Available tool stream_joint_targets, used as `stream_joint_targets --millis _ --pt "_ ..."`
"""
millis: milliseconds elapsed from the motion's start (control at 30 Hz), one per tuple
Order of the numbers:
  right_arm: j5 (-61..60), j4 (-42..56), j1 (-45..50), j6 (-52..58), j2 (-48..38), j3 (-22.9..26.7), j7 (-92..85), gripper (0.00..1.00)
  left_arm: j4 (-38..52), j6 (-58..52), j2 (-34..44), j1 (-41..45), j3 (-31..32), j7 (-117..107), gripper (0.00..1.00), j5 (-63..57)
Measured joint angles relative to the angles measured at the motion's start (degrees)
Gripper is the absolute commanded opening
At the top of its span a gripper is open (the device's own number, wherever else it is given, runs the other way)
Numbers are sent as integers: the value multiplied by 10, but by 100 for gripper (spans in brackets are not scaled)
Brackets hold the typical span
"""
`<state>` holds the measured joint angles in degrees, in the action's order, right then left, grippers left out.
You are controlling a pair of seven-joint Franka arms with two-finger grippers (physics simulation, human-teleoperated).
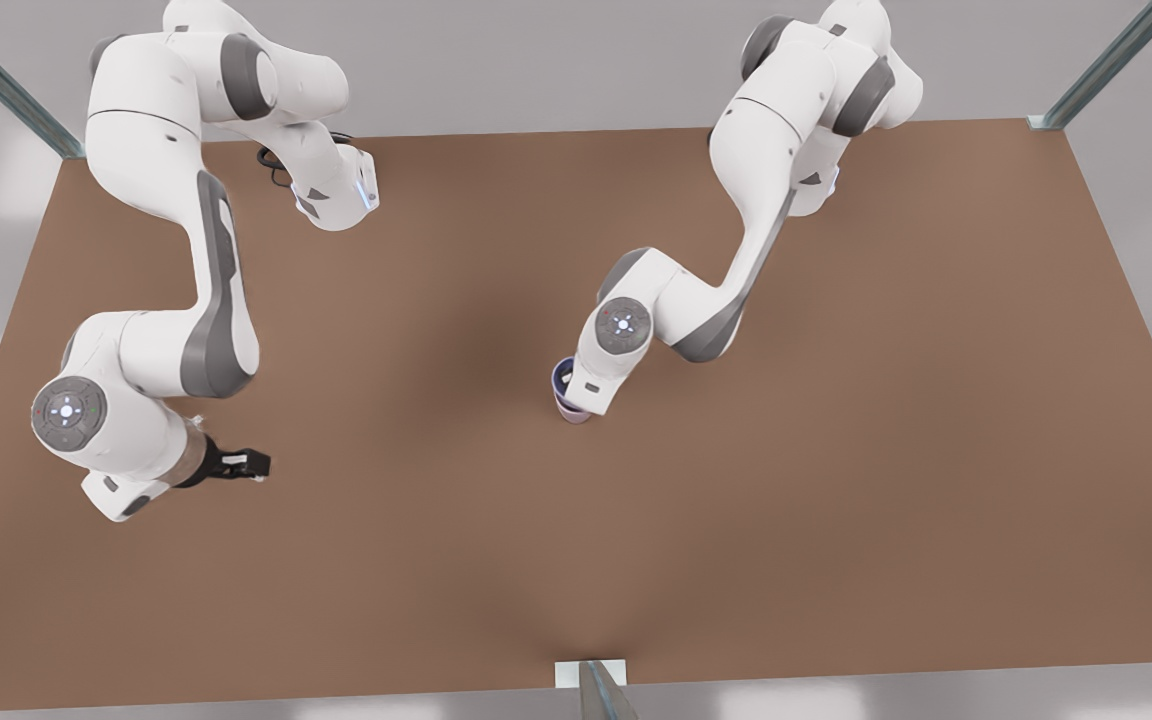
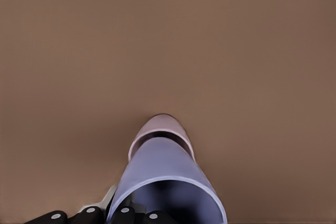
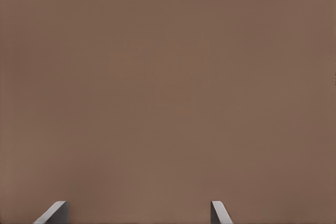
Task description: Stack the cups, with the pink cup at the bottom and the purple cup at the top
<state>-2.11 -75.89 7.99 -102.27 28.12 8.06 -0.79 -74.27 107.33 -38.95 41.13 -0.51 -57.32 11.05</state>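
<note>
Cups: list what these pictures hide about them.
Front view: the left arm's wrist covers most of both cups and the left hand.
Left wrist view: the purple cup hides the pink cup's inside; the edge cuts off its own rim.
Right hand waits open, apart.

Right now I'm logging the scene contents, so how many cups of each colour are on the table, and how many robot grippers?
Purple cup: 1, held just above the pink one
Pink cup: 1, underneath on the table
Grippers: 2, the left gripper at the cups, the right gripper waiting apart, open
Total: 4
</note>
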Motion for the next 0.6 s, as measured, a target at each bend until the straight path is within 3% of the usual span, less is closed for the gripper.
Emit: stream_joint_targets --millis 367,433,500,600 --pt "-18 0 -4 -5 -2 0 -1 100 -4 6 -4 0 2 -19 22 0" --pt "-18 0 -4 -6 -1 0 -1 100 -5 7 -4 0 2 -20 28 0" --pt "-18 0 -4 -6 0 0 -1 100 -5 8 -4 0 2 -22 45 0" --pt "-18 0 -5 -7 0 0 -1 100 -6 8 -4 0 2 -24 45 -1"
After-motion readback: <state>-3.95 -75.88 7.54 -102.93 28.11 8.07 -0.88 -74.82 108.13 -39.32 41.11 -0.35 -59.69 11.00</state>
